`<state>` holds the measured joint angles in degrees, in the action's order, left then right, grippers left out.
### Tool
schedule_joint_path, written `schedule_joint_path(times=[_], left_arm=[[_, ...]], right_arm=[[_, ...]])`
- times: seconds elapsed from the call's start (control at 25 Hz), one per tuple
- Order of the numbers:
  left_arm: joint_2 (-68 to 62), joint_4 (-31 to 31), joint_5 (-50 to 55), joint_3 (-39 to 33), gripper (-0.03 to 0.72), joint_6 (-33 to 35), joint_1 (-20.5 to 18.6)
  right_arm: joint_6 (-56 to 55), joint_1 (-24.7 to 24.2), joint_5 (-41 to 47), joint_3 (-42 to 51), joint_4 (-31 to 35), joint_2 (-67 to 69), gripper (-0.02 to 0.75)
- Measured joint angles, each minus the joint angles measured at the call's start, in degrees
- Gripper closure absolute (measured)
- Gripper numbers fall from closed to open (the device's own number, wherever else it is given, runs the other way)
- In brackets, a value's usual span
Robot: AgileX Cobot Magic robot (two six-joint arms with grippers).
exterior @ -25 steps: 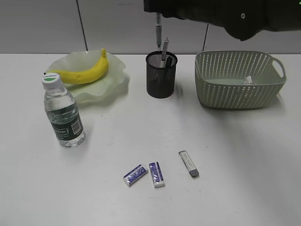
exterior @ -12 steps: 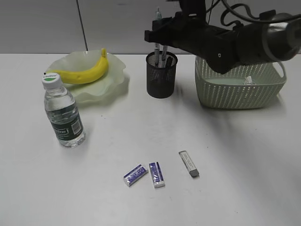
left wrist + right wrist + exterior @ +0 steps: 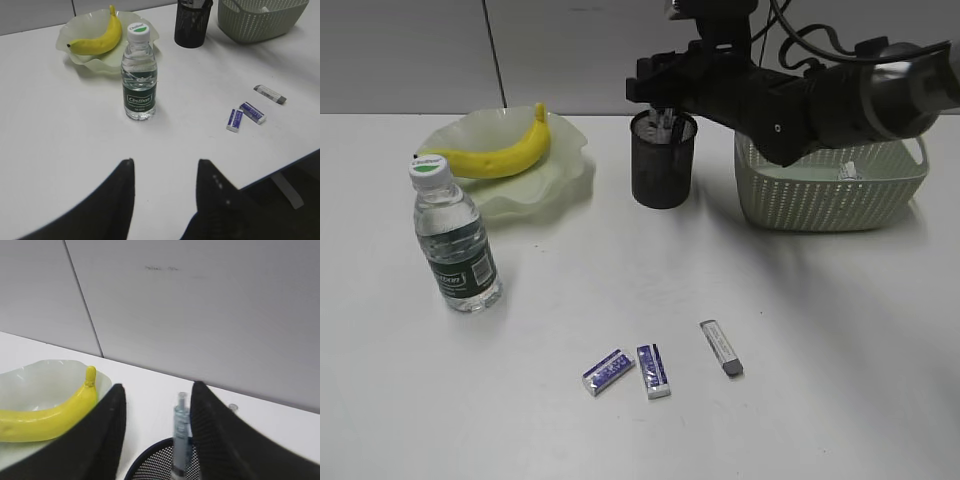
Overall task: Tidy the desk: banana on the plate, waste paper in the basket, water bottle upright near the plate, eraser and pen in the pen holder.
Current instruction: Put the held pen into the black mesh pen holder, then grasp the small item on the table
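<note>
My right gripper [image 3: 665, 100] [image 3: 158, 385] hangs open just above the black mesh pen holder [image 3: 662, 170] [image 3: 155, 465]. A clear pen [image 3: 180, 435] stands in the holder between the fingers, close to the right finger and free of the left one. The banana [image 3: 505, 153] lies on the wavy green plate [image 3: 560, 185]. The water bottle [image 3: 457, 240] [image 3: 139, 75] stands upright in front of the plate. Two blue-and-white erasers [image 3: 608, 370] [image 3: 653, 371] and a longer white-and-grey one [image 3: 722, 347] lie on the desk. The waste paper [image 3: 848, 171] sits in the basket [image 3: 820, 200]. My left gripper [image 3: 166, 161] is open and holds nothing.
The basket stands right of the pen holder, under the right arm. In the left wrist view the desk's near edge [image 3: 280, 162] runs past the erasers [image 3: 234, 120].
The right gripper came down over the pen holder with the pen, which now stands inside it. The jaws have spread apart and let the pen go. The left arm is unchanged.
</note>
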<state>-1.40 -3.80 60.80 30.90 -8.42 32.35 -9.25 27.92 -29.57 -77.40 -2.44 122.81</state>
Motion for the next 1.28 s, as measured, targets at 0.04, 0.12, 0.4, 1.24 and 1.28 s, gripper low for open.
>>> schedule_joint_path(times=[0.04, 0.12, 0.4, 1.24, 1.28], left_arm=[[0.0, 0.0, 0.0, 0.0, 0.379, 0.0, 0.0], [0.0, 0.0, 0.0, 0.0, 0.379, 0.0, 0.0], [0.0, 0.0, 0.0, 0.0, 0.379, 0.0, 0.0], [0.0, 0.0, 0.0, 0.0, 0.379, 0.0, 0.0], [0.0, 0.0, 0.0, 0.0, 0.379, 0.0, 0.0]], right_arm=[[0.1, 0.0, 0.5, 0.0, 0.0, -0.3, 0.367], [0.1, 0.0, 3.0, 0.0, 0.0, -1.6, 0.356], [0.3, 0.0, 28.8, 0.0, -0.5, -12.0, 0.351], [8.9, 0.0, 84.5, 30.1, 1.5, -66.7, 0.357], [8.9, 0.0, 85.1, 33.4, 2.0, -69.8, 0.357]])
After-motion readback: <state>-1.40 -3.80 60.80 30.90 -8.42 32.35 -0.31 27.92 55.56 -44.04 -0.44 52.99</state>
